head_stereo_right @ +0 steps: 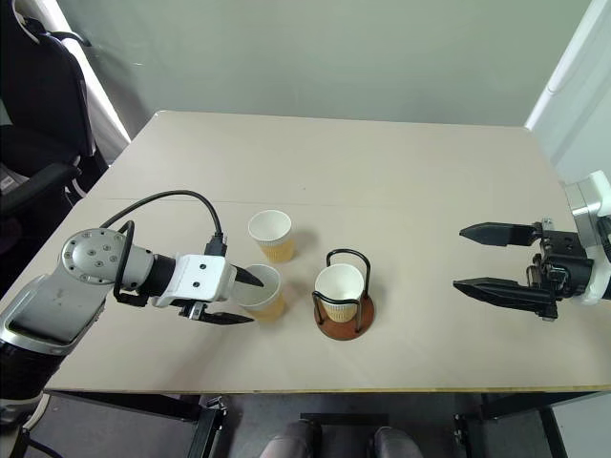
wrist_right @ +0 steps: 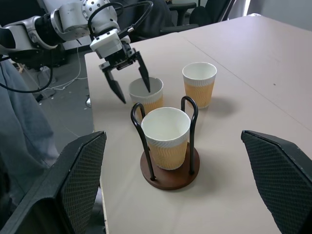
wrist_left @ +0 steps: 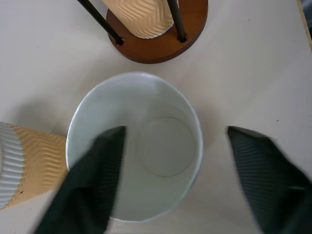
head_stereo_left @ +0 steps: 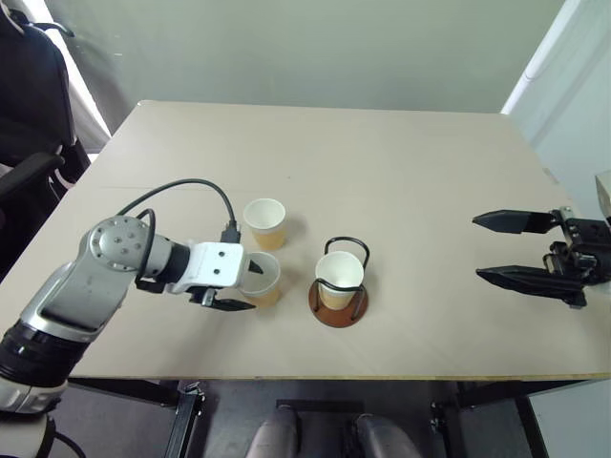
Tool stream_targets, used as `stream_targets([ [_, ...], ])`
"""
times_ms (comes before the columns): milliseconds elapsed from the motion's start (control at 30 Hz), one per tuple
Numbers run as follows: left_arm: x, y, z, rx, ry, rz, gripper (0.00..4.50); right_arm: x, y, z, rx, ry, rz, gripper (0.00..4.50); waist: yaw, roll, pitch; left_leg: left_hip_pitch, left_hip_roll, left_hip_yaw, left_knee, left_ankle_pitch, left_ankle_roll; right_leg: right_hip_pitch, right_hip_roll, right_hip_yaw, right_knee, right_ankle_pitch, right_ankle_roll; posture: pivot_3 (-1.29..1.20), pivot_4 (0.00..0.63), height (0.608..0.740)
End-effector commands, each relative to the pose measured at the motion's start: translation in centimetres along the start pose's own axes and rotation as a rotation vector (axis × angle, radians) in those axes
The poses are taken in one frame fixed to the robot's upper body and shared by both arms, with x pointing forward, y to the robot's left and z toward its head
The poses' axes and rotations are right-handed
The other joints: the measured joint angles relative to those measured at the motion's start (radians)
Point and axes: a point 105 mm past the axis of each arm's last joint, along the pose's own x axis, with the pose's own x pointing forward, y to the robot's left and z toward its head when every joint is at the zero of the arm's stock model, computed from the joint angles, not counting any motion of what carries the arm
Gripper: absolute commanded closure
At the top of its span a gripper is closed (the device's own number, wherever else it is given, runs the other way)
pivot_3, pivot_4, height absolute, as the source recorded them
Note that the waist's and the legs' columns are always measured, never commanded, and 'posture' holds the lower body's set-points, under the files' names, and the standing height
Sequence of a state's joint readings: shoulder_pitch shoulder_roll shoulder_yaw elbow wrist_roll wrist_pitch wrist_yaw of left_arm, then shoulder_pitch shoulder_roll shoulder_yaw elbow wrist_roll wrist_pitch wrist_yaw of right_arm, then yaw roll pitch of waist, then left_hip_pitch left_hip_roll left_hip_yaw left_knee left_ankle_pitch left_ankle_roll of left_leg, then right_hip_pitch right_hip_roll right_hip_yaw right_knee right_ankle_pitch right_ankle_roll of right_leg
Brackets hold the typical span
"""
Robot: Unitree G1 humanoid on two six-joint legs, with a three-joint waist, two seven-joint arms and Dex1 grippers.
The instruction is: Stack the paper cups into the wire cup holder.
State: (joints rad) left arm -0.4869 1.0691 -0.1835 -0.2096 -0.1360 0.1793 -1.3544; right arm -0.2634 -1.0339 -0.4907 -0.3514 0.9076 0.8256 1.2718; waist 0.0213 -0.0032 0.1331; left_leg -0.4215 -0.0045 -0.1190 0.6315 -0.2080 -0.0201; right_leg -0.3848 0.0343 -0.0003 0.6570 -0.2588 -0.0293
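Three tan paper cups stand upright on the table. One cup [head_stereo_left: 340,275] sits inside the wire cup holder [head_stereo_left: 339,313] near the table's front. A second cup [head_stereo_left: 264,221] stands free, further back and to the left. The third cup [head_stereo_left: 261,280] is just left of the holder, and my left gripper [head_stereo_left: 250,288] straddles its wall. One finger [wrist_left: 97,180] reaches inside the white interior and the other finger [wrist_left: 263,170] stays outside, apart from the rim. The jaws are open. My right gripper [head_stereo_left: 477,248] hangs open and empty, well to the right of the holder, pointing toward it.
The beige table [head_stereo_left: 401,162] has bare surface behind and to the right of the cups. Its front edge runs close below the holder. A black cable [head_stereo_left: 191,186] loops from my left wrist. A black chair [head_stereo_left: 29,105] stands off the table's left side.
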Motion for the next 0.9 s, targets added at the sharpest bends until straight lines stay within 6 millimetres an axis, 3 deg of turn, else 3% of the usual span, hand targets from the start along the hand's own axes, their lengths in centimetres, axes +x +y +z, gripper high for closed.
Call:
stream_targets([
  [33, 0.0, -0.1, 0.1, 0.046, 0.016, -0.013, 2.72, 0.1, 0.3, 0.5, -0.047, 0.013, 0.000, 0.00, 0.000, 0.000, 0.000, 0.000, 0.000, 0.000, 0.000, 0.000, 0.000, 0.000, 0.000, 0.000, 0.000, 0.000, 0.000, 0.00, 0.150, 0.740],
  [200, 0.1, -0.5, 0.1, 0.050, 0.008, -0.021, 4.48, 0.1, 0.2, 0.4, -0.048, 0.016, -0.003, 0.00, 0.000, 0.000, 0.000, 0.000, 0.000, 0.000, 0.001, -0.004, 0.007, 0.001, 0.000, 0.001, -0.001, 0.000, 0.000, 0.00, 0.150, 0.740],
  [367, -0.1, -0.6, -0.2, 0.051, 0.019, -0.024, 4.48, 0.2, 0.0, 0.2, -0.049, 0.024, -0.010, 0.00, 0.000, 0.000, 0.000, 0.001, 0.000, 0.000, 0.001, -0.004, 0.007, 0.001, 0.000, 0.001, 0.000, 0.000, 0.000, 0.00, 0.150, 0.740],
  [467, -1.2, 0.2, 0.9, 0.071, -0.027, -0.009, 4.48, 0.2, 0.0, 0.3, -0.057, 0.025, -0.009, 0.00, 0.000, 0.000, 0.000, 0.001, 0.000, 0.000, 0.002, -0.004, 0.007, 0.001, 0.000, 0.001, 0.001, 0.000, 0.000, 0.00, 0.150, 0.740],
  [633, -5.3, 4.7, 7.5, 0.141, -0.302, 0.075, 4.48, -0.1, 0.0, 1.2, -0.080, 0.020, 0.005, 0.00, 0.016, -0.001, 0.000, 0.000, 0.000, -0.001, 0.008, -0.003, 0.007, 0.001, 0.000, 0.001, 0.005, 0.000, 0.000, 0.00, 0.150, 0.740],
  [700, -6.3, 5.5, 9.8, 0.173, -0.399, 0.060, 4.48, -0.1, 0.0, 1.3, -0.085, 0.022, 0.004, 0.00, 0.016, -0.001, 0.000, -0.001, -0.001, 0.000, 0.010, -0.003, 0.008, 0.002, 0.000, 0.001, 0.004, 0.002, 0.002, 0.00, 0.150, 0.740],
  [900, -4.4, 8.3, 12.8, 0.313, -0.427, -0.009, 4.48, 0.1, -0.3, 1.3, -0.095, 0.026, -0.001, 0.00, 0.016, 0.000, 0.000, 0.002, -0.001, 0.003, 0.015, -0.005, 0.013, 0.006, -0.002, 0.002, 0.004, 0.003, 0.005, 0.00, 0.150, 0.740],
])
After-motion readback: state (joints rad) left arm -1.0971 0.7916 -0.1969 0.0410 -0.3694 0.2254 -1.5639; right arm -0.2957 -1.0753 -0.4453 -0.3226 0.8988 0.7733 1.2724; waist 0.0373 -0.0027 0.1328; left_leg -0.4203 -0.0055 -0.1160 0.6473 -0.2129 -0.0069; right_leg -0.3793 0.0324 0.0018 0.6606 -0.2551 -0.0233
